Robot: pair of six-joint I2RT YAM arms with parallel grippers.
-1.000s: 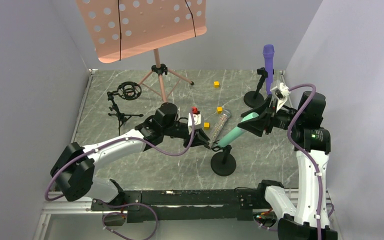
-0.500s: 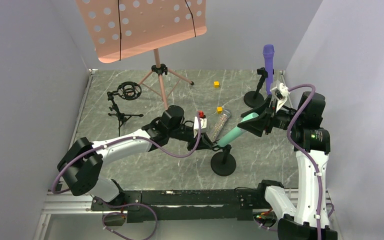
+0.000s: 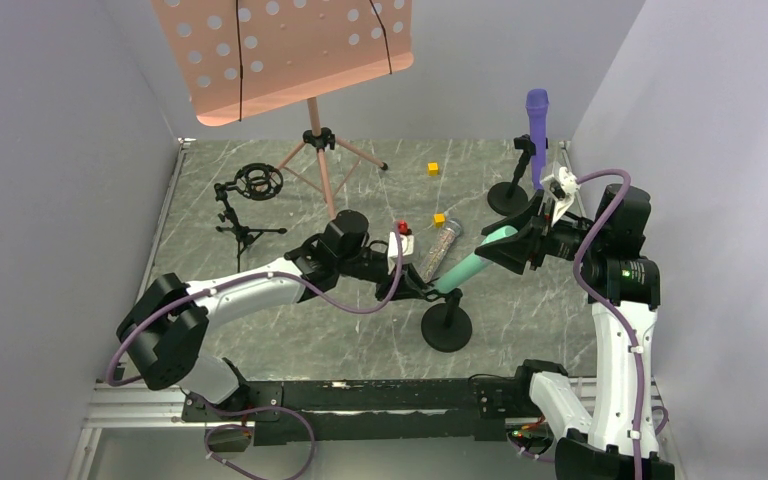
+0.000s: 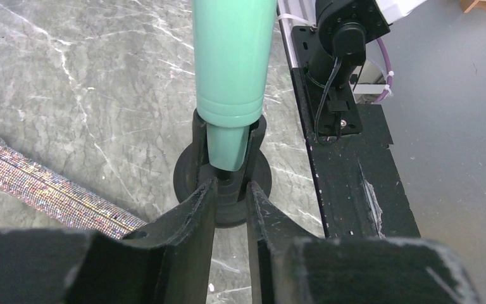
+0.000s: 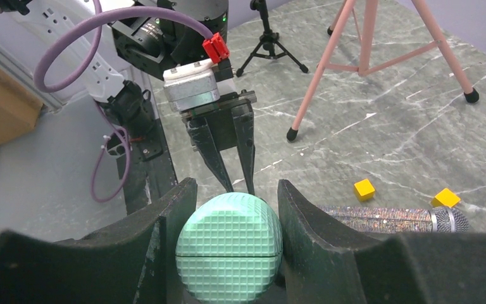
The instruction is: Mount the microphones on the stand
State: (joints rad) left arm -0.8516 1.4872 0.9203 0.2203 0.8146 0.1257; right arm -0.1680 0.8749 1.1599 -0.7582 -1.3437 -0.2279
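Right gripper [image 5: 233, 197] is clamping the mint-teal microphone [image 3: 472, 262] by its gridded head. Its tail is pointing toward 7 o'clock and sitting in the clip [image 4: 197, 136] of the near stand [image 3: 447, 328]. Left gripper [image 4: 228, 190] is pinching that clip's base. The glittery microphone [image 3: 437, 250] is lying flat at the mint one's 10 o'clock, and the purple microphone [image 3: 537, 120] is standing upright at the table's 1 o'clock.

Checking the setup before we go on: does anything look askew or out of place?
The mint mic leans steeply, only its tail in the clip of the near stand, its head in the right gripper. The glitter mic lies flat on the table, in no stand. The purple mic stands upright in the far stand.
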